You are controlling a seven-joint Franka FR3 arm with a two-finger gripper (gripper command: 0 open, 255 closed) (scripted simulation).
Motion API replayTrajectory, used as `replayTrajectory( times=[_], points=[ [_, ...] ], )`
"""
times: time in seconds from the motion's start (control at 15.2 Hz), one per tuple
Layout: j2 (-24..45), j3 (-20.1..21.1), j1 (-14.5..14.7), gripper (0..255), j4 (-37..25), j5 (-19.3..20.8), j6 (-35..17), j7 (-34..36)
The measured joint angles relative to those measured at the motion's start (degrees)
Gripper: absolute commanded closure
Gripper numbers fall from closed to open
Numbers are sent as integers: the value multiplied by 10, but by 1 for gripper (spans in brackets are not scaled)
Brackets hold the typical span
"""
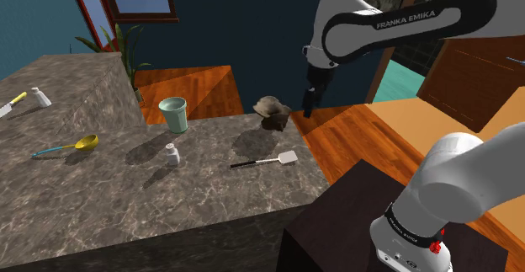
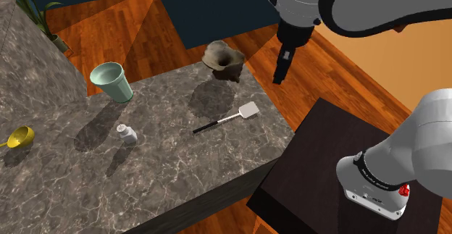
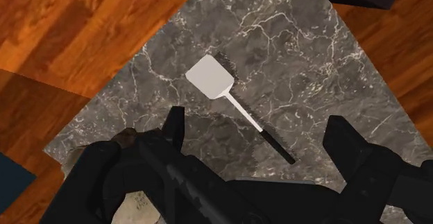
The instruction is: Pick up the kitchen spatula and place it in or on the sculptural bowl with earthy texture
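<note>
veined marble counter [image 1: 126,186], glossy wood floor [image 1: 353,136]

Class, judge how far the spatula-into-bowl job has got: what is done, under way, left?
Nothing is done: the spatula lies on the counter, apart from the bowl. In hand: the open, empty pincer hangs in the air near the bowl. Left: grasp, lift, place in bowl.

White arm [image 1: 395,26] high overhead, black gripper [image 1: 309,109] pointing downward, fingers [image 3: 173,125] apart, empty.

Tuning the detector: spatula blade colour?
White. The spatula blade shows best in the wrist view.
</note>
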State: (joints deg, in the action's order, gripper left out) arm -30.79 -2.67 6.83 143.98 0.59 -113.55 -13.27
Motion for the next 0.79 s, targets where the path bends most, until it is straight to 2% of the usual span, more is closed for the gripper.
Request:
replayTrajectory(
  times=[0.4,0.79],
  points=[
    [113,-21,31,0,11,-3,-130,-113],
    [249,-33,60,0,-12,-26,-248,-236]
  ],
)
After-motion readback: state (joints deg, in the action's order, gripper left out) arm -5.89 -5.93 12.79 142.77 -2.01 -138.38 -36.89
